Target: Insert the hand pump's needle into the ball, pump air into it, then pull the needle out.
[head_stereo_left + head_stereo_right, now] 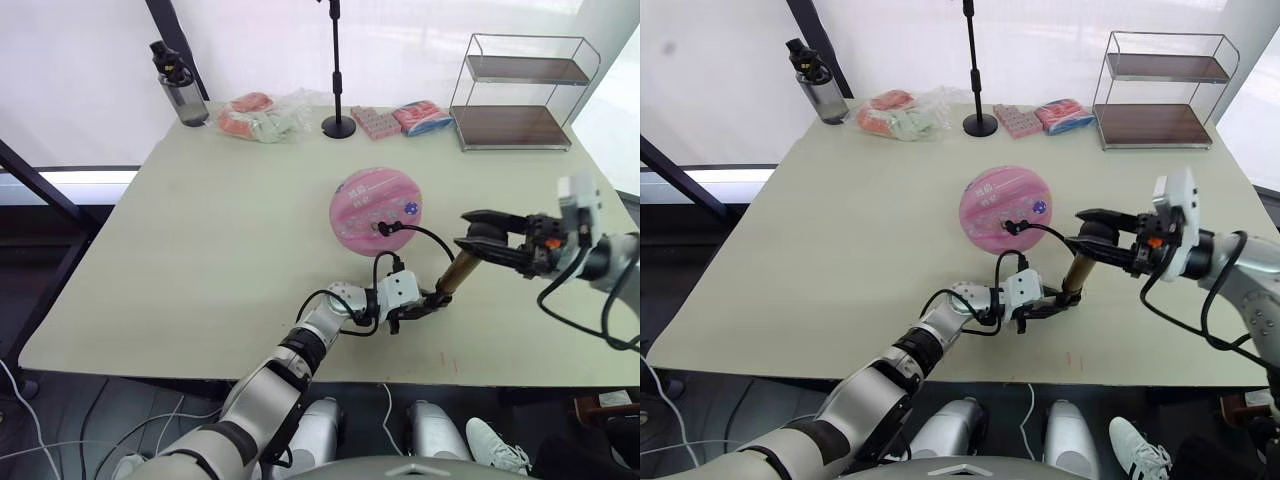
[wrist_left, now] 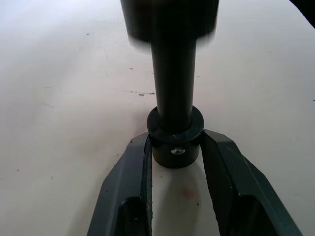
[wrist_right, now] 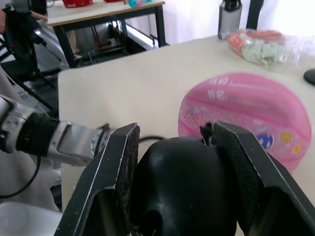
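Setting: pale table (image 1: 200, 260) by a bright window; wire shelf (image 1: 520, 95), water bottle (image 1: 178, 90), stand base (image 1: 339, 125) and packets along the far edge.
Ball (image 1: 377, 211): pink, resting mid-table, well clear of the edges.
Needle (image 1: 384, 229): at the hose end, touching the ball's near side; too small to tell how deep it sits.
Hose (image 1: 425, 240): thin, black, looping from ball to pump.
Pump (image 1: 455, 273): gold cylinder tilted between the two arms, just beside the ball.
Left gripper (image 2: 173, 147): clamped on the pump's lower black collar, fingers (image 2: 140, 172) pressed on either side, low over the table.
Right gripper (image 3: 174, 167): closed around the rounded black handle at the pump's upper end.
Step, as judged: pumping stage, needle seemingly in place.
Risk one: stroke pushed off-axis, bending the rod or twisting the collar out of the left grip.
Risk two: tug on the short hose rolling the unheld ball and levering the needle sideways, so bent pin or leak.
Risk three: slippery handle escaping the right fingers mid-pull.
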